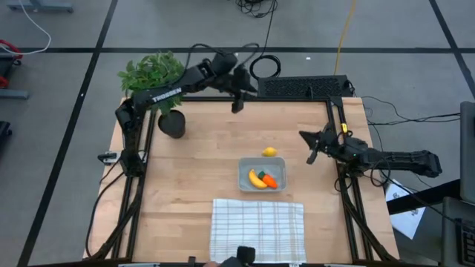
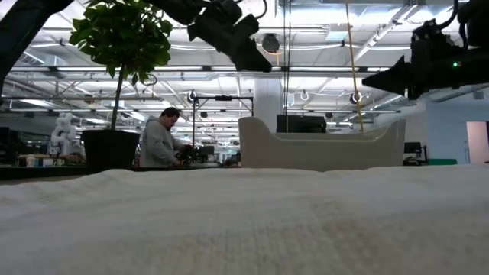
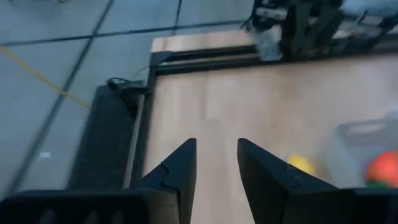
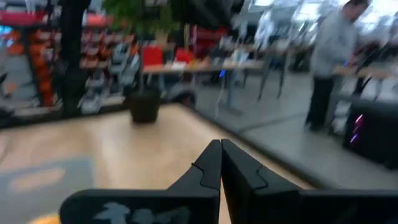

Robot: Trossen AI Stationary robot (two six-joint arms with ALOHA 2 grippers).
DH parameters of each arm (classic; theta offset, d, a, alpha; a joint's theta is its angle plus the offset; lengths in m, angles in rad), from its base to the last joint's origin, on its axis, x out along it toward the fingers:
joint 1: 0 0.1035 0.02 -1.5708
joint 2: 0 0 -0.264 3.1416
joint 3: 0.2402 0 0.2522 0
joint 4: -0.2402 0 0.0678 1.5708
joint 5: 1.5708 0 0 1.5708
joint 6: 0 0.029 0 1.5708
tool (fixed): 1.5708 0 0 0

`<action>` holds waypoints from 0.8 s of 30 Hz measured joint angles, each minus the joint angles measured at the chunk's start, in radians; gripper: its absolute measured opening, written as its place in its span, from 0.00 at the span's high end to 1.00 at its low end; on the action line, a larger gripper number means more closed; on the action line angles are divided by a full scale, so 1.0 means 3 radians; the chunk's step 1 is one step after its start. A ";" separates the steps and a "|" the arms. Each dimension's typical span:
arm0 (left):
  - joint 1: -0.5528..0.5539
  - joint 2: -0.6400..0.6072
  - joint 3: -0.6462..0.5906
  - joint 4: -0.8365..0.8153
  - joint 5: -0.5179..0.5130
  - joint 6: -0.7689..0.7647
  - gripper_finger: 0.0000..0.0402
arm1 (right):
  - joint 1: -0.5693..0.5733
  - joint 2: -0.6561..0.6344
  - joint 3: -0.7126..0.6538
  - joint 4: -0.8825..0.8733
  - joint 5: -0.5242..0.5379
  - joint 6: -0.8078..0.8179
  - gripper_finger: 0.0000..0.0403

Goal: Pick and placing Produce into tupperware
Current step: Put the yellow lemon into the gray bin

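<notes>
With banana and carrot in the translucent rectangular tupperware (image 1: 261, 175), the small yellow lemon (image 1: 269, 151) lies just beside it; left gripper (image 1: 237, 106) parted, right gripper (image 1: 312, 156) closed empty.

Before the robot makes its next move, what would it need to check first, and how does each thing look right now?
1. Banana and carrot inside the tupperware: ok.
2. Lemon in the tupperware: not ok, it lies on the table beside it.
3. Left gripper open and empty: ok, raised near the table's far edge.
4. Right gripper open for a grasp: not ok, shut.
5. Nothing covering the lemon: ok.
</notes>
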 joint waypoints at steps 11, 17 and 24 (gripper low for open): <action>-0.0161 0.0132 -0.0005 -0.0495 0.0652 -0.0509 0.71 | -0.0248 -0.0002 0.0000 0.0586 0.0274 0.0945 1.00; -0.0298 0.0218 -0.0005 -0.0488 0.0708 -0.0519 0.71 | -0.0362 -0.0001 0.0000 0.1188 0.0273 0.1081 1.00; -0.0263 0.0455 -0.0006 -0.0198 0.1020 -0.1218 0.71 | -0.0397 0.0005 0.0000 0.1323 0.0330 0.1276 1.00</action>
